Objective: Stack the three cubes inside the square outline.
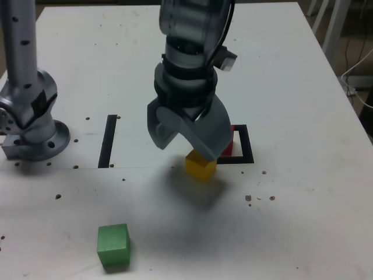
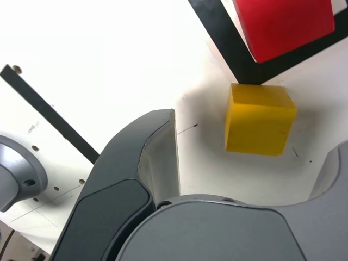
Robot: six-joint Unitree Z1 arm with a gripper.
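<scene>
Surface: white tabletop (image 1: 303,192), matte, speckled with small dark dots and screw holes; a faint seam runs across it in the exterior view.
Background: white table legs and a cable show past the far edge at the exterior view's right.
Arm base: grey metal column and round foot (image 1: 32,125) stand at the exterior view's left, well apart from the cubes.
Black strip: a single straight black strip (image 1: 108,141) lies on the table between the arm base and the gripper.
Square outline: thick black frame with a white centre (image 1: 243,153), at the exterior view's right of the gripper; partly hidden by the nearer jaw.
Red cube: sits inside the square outline (image 2: 283,24); in the exterior view only a sliver of red shows behind the gripper.
Yellow cube: rests on the table (image 1: 201,165) just outside the square outline's near corner; in the wrist view one corner reaches the black border, close to the red cube but not on it.
Green cube: lies alone (image 1: 113,246) near the front edge, well apart from the other two cubes and from the outline.
Gripper: dark grey, pointing down (image 1: 185,140), jaws spread wide with nothing between them; it hangs directly above the yellow cube, which shows in the gap between the jaws in the wrist view. No contact with the cube is visible.
Stack: none yet; all three cubes lie singly on the table.
</scene>
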